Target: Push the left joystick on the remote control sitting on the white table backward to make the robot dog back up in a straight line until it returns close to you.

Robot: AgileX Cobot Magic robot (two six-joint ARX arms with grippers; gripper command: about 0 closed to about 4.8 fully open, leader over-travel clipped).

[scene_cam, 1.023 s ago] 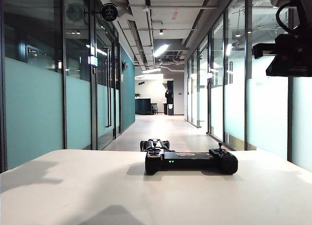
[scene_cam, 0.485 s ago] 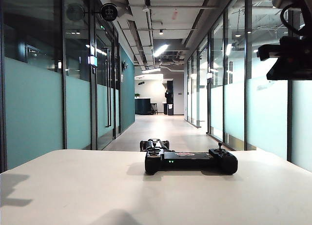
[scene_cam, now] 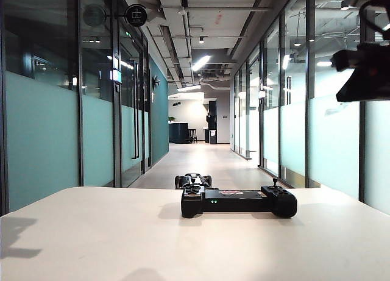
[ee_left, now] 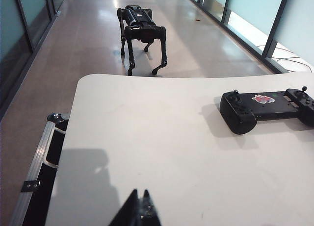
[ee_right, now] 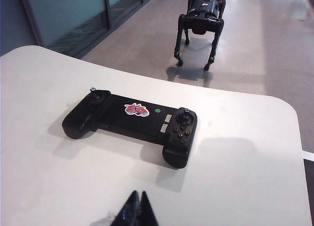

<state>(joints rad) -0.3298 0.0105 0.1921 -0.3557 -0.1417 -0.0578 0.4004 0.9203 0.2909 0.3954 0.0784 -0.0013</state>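
Exterior view: my right gripper, fingers pressed together, hovers above the white table (scene_cam: 91, 232), clear of the remote control (scene_cam: 239, 202).

No readable text anywhere.
Red sticker on the remote control (ee_right: 137, 109) shows no legible letters; round hanging sign (scene_cam: 135, 14) far left, up by ceiling, too small/dark to read.

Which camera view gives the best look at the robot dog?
The left wrist view: the robot dog stands whole on the corridor floor beyond the white table, legs visible. The right wrist view also shows it, whole but close to the frame's edge. The exterior view shows only its top behind the remote control.
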